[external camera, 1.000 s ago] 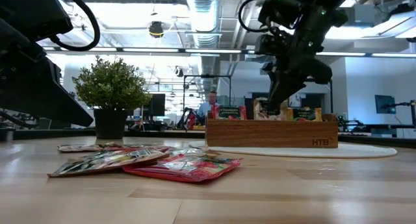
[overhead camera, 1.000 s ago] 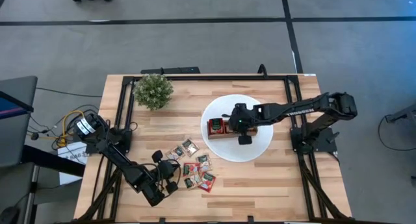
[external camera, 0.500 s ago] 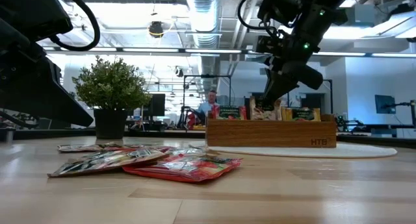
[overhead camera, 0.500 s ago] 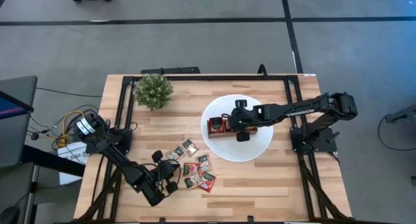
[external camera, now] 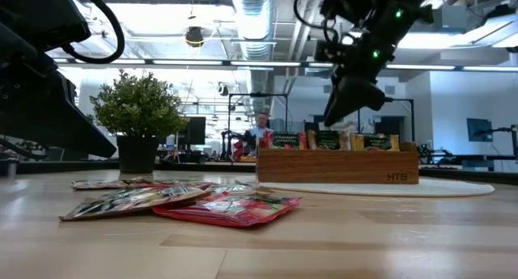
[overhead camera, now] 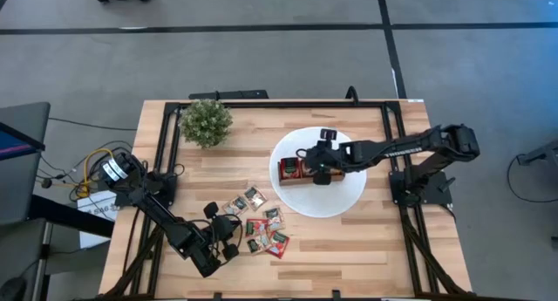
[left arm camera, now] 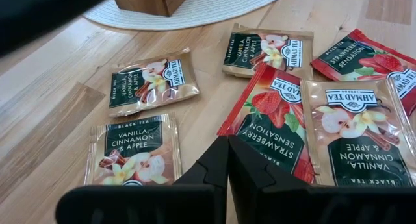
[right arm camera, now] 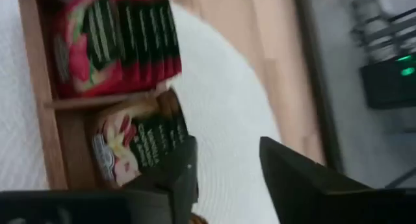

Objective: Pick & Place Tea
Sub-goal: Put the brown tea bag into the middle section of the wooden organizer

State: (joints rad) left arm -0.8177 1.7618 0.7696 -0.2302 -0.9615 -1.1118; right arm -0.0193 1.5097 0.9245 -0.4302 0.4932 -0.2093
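1. High view: the right hand (overhead camera: 321, 164) hovers over the wooden tray (overhead camera: 301, 171) on the white plate (overhead camera: 349, 196); loose tea sachets (overhead camera: 260, 221) lie near the table's (overhead camera: 366, 249) front edge, beside the left hand (overhead camera: 228, 236).
2. Low view: sachets stand upright in the tray below the right hand.
3. Left wrist view: fingers (left arm camera: 221, 162) pressed together, empty, sachets just ahead.
4. Right wrist view: fingers (right arm camera: 292, 172) apart, holding nothing, above filed sachets.
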